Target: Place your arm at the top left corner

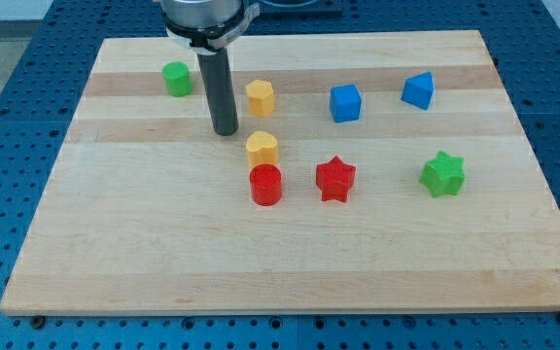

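Observation:
My tip (pixel 226 131) rests on the wooden board (pixel 144 233) in its upper left part. It stands to the right of and below the green block (pixel 176 79), to the left of and below the yellow hexagon (pixel 260 97), and to the left of and just above the yellow heart (pixel 262 149). It touches none of them. The board's top left corner (pixel 107 43) lies well up and left of the tip.
A red cylinder (pixel 265 185) sits just below the yellow heart, with a red star (pixel 335 178) to its right. A blue cube (pixel 345 102) and a blue block (pixel 418 89) lie at the upper right. A green star (pixel 442 174) lies at the right.

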Action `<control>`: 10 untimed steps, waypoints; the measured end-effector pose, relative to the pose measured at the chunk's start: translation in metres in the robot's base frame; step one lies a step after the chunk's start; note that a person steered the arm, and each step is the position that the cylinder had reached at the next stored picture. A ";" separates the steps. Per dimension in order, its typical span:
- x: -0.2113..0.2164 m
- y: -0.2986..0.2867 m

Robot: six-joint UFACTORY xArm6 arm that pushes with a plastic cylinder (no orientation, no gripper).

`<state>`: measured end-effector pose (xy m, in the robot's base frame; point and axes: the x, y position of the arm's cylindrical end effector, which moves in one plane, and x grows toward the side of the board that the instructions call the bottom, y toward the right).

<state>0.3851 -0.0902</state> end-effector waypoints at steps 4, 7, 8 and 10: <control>-0.113 0.017; -0.039 0.041; -0.041 0.041; -0.030 0.040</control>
